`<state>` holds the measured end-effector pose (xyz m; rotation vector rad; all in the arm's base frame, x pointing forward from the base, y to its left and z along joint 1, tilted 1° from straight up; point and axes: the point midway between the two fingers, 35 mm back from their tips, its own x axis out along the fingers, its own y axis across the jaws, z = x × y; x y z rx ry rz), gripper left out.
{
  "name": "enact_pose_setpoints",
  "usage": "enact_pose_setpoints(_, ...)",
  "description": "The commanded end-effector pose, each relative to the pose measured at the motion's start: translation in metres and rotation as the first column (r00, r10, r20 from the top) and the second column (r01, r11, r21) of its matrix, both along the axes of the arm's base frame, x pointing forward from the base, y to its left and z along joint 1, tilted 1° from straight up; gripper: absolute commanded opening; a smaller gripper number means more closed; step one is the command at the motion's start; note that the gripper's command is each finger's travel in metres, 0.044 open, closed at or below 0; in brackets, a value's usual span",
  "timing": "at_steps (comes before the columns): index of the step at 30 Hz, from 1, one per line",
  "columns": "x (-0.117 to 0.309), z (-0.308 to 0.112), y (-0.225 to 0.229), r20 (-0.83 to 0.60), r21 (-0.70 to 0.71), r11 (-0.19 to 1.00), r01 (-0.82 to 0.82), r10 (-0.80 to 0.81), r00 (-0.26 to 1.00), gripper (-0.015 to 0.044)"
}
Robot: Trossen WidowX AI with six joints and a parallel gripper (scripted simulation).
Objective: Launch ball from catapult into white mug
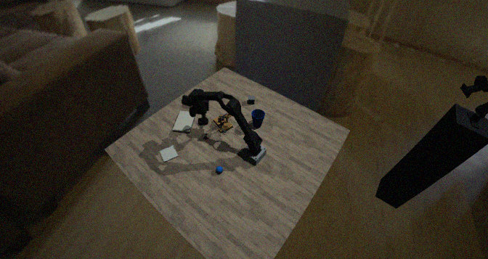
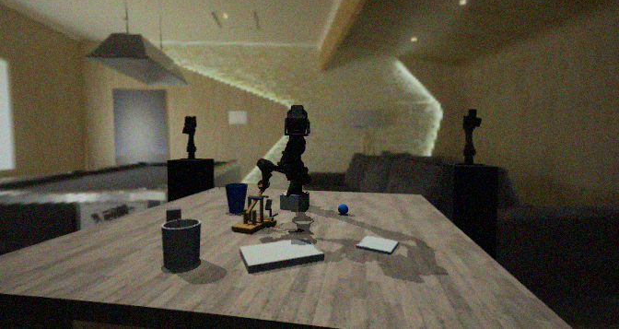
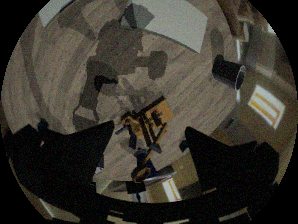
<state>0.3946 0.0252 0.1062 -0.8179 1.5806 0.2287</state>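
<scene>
My gripper (image 1: 197, 117) (image 3: 150, 127) is open and empty, pointing down above and beside the catapult. The orange catapult (image 1: 227, 127) (image 2: 247, 228) (image 3: 161, 111) stands on the table, its throwing arm raised. The small cup (image 3: 141, 173) at the arm's end shows in the wrist view, and I see no ball in it. The mug (image 2: 181, 246) (image 3: 227, 71), grey in this dim light, stands upright near the front left in the exterior view; my arm hides it in the top view. Its inside is hidden. A blue ball (image 1: 219, 170) (image 2: 343, 208) rests on the table beside my base. No other ball is visible.
A dark blue cup (image 1: 258, 118) (image 2: 236, 198) stands beyond the catapult from the white pads. A small dark block (image 1: 250, 101) (image 2: 173, 214) stands nearby. A large white pad (image 1: 184, 120) (image 2: 282, 253) (image 3: 175, 24) and a smaller one (image 1: 169, 154) (image 2: 378, 244) lie flat.
</scene>
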Motion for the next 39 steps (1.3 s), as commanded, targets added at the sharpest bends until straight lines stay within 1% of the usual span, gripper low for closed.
enact_pose_setpoints(1, 0.019, 0.007, -0.009, 0.085, 0.056, 0.994, 0.092, -0.096, 0.992, 0.0440)
enact_pose_setpoints(10, 0.062, 0.029, -0.034, 0.251, 0.206, 0.943, 0.261, -0.308, 0.918, 0.0440)
enact_pose_setpoints(20, 0.105, 0.063, -0.073, 0.387, 0.399, 0.835, 0.380, -0.529, 0.755, 0.0440)
enact_pose_setpoints(27, 0.130, 0.092, -0.106, 0.445, 0.537, 0.738, 0.410, -0.660, 0.605, 0.0440)
enact_pose_setpoints(35, 0.150, 0.130, -0.149, 0.471, 0.681, 0.622, 0.387, -0.776, 0.418, 0.0440)
enact_pose_setpoints(37, 0.153, 0.137, -0.156, 0.472, 0.702, 0.604, 0.378, -0.791, 0.388, 0.0440)
enact_pose_setpoints(39, 0.153, 0.138, -0.157, 0.472, 0.704, 0.602, 0.377, -0.793, 0.385, 0.0440)
